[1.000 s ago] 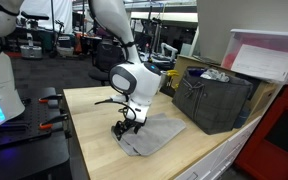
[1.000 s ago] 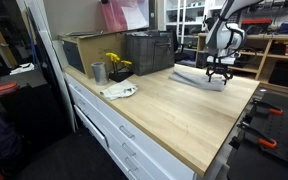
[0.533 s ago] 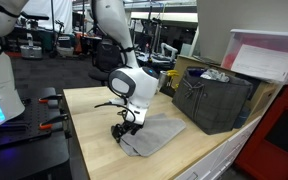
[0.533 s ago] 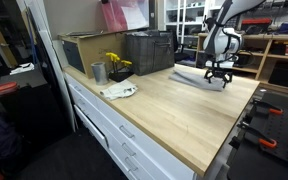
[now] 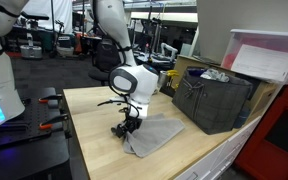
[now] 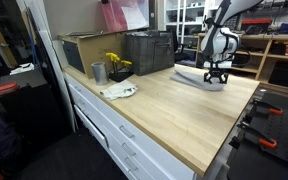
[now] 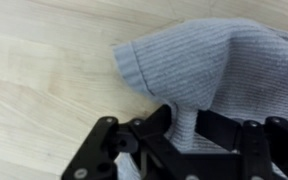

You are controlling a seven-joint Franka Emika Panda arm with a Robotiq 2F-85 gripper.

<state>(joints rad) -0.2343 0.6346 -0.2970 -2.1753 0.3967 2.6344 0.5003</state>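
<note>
Gripper [image 7: 189,122] down on grey cloth [image 7: 219,60], jaws pinching a fold near its corner. Cloth spread flat on wooden table [image 5: 92,118], near dark crate [image 5: 216,100]. Grasp apparently made; not yet lifted or shifted.

You have the cloth [image 5: 152,136] lying on the bench [image 5: 89,108], your fingers [image 5: 123,130] down over one end of it, and the crate [image 5: 214,100] standing on the bench just beyond its other end.
</note>
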